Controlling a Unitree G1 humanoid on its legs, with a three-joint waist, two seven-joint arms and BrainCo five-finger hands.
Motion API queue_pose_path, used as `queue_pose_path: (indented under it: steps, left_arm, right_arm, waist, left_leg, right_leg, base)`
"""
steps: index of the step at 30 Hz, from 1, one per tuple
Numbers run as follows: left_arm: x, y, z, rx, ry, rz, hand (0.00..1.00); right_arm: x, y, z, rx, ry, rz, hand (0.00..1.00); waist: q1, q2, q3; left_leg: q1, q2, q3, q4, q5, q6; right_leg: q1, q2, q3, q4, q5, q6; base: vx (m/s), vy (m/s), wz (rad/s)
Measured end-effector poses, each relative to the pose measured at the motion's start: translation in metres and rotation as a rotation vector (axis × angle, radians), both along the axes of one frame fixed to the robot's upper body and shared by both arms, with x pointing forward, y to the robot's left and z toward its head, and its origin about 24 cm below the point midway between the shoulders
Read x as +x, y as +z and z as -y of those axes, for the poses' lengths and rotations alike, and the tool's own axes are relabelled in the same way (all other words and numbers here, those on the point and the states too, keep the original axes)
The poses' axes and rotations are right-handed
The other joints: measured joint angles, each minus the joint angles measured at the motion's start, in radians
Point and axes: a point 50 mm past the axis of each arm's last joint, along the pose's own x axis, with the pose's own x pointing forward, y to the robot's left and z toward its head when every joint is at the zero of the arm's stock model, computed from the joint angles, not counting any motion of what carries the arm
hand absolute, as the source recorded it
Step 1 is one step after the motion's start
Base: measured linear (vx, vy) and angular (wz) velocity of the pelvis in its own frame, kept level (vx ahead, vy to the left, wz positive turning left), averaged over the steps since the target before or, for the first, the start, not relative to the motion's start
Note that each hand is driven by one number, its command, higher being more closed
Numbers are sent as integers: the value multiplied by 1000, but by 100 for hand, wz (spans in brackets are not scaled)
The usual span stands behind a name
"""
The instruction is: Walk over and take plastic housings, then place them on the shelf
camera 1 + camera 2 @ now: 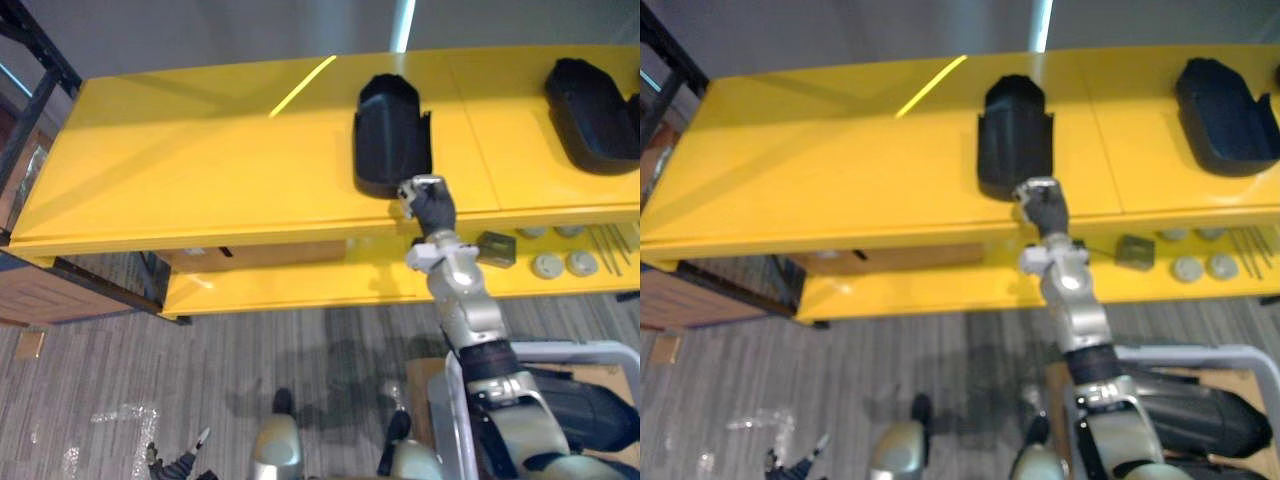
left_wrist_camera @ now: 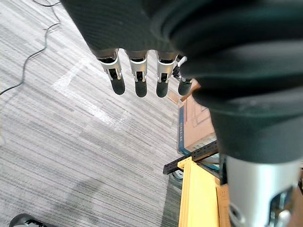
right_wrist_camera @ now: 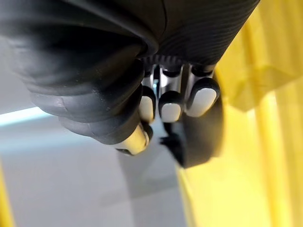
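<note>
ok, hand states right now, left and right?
Left robot hand: open, empty, over the grey floor.
Right robot hand: closed on the near edge of the black plastic housing on the yellow shelf.

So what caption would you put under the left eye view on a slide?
Right hand at the near edge of a black plastic housing on the yellow shelf; second housing at right.

A glossy yellow shelf (image 1: 200, 170) carries a matte black plastic housing (image 1: 392, 135) and a second black housing (image 1: 592, 115) on top. Pale grey round discs (image 1: 565, 264) lie on its lower tier. Below it spreads grey, finely streaked carpet (image 1: 200, 380).
</note>
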Motion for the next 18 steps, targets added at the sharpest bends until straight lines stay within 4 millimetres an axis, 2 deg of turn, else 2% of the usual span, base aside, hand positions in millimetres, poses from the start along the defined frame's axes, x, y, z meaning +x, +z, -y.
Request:
queue_pose_path:
  steps: [4,12,18]
  left_arm:
    - [0,0,1,-7,-7,-2,0]
    - [2,-3,7,-31,-40,-23,0]
    - [3,-3,8,-33,-39,-20,0]
  right_arm:
    - [7,-11,2,-12,-4,-61,100]
    - [30,1,6,-44,-17,-86,100]
    - [40,12,12,-64,-29,-82,100]
  waist:
    - [5,-2,0]
    - [24,4,3]
    - [26,33,18]
  left_leg:
    - [-9,-1,-16,4,1,0]
    - [-14,-9,-38,10,3,0]
    - [-26,-14,-61,30,3,0]
  right_leg:
    - [3,0,-17,0,0,0]
    - [16,-6,-36,0,0,-1]
    - [28,-8,-55,3,0,0]
  base:
    - [-19,-5,11]
    - [-11,-1,7]
    - [-19,2,9]
